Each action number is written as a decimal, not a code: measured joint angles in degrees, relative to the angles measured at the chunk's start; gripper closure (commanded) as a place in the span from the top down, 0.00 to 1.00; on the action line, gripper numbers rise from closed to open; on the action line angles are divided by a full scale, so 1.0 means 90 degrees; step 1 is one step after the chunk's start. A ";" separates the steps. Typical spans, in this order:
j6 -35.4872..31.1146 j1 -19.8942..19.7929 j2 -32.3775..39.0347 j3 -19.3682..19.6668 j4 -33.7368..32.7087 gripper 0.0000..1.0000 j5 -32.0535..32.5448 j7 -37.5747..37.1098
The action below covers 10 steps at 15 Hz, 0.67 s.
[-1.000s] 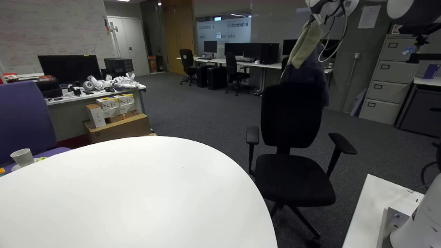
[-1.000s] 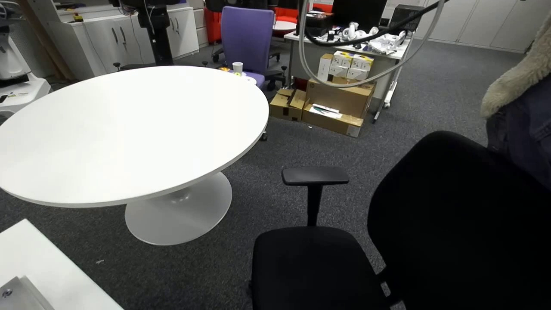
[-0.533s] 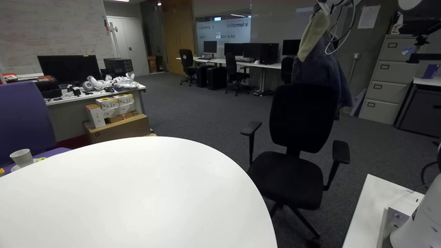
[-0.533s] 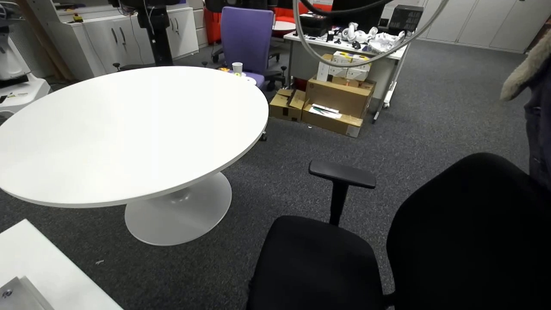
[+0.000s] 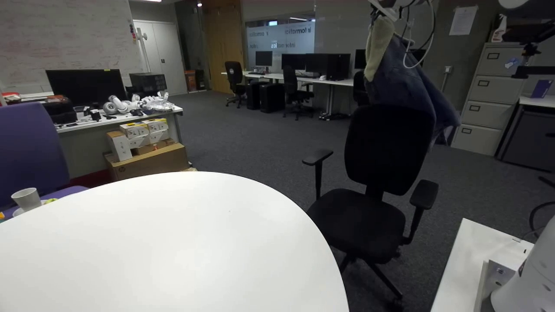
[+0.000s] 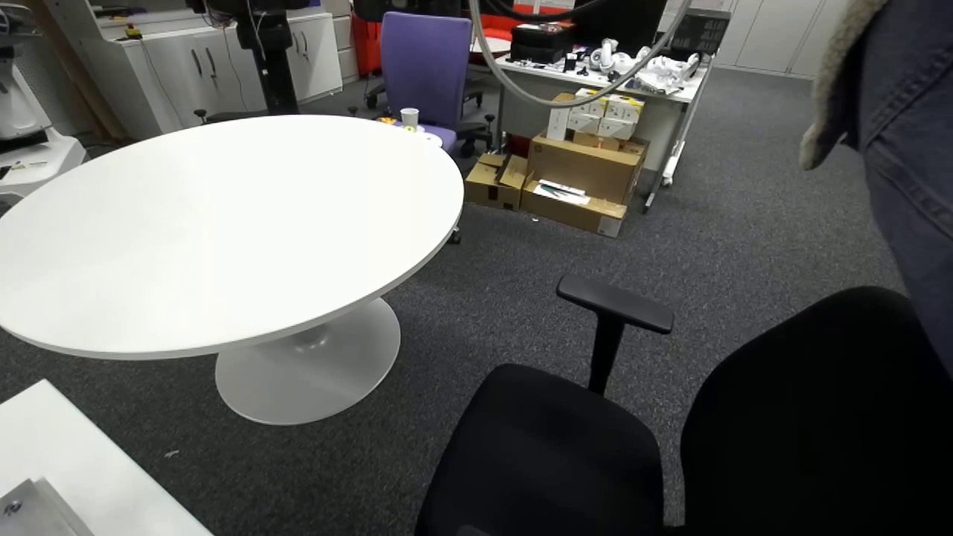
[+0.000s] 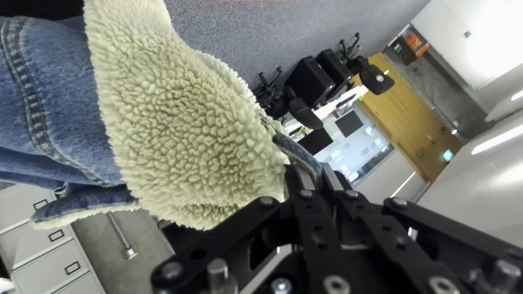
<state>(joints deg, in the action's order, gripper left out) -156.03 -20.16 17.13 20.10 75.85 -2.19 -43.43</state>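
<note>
My gripper (image 7: 318,175) is shut on a narrow blue denim strip (image 7: 298,153) of a jacket. The jacket's cream fleece (image 7: 184,122) and blue denim (image 7: 61,94) fill the left of the wrist view. In an exterior view the gripper (image 5: 378,11) is at the top edge, and the jacket (image 5: 403,82) hangs from it over the back of a black office chair (image 5: 388,151). The backrest hides part of the jacket there. In an exterior view the jacket (image 6: 908,149) is at the right edge above the chair (image 6: 551,454), and the gripper is out of view. I cannot tell whether jacket and backrest touch.
A round white table (image 5: 186,242) stands beside the chair; it also shows in an exterior view (image 6: 246,223). The white robot stand (image 5: 477,260) is at lower right. A purple chair (image 6: 426,67) with a cup (image 6: 409,117), a cluttered desk and cardboard boxes (image 6: 584,167) are farther off.
The gripper and jacket first moved right and up in an exterior view, then back left. The jacket's lower part has swung right. The black chair has turned and its backrest has shifted right.
</note>
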 measured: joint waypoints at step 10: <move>0.0617 0.1145 0.0883 -0.0700 0.0025 0.02 0.1060 0.0531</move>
<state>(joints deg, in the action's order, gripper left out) -150.48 -9.86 25.08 13.80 76.07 7.36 -38.66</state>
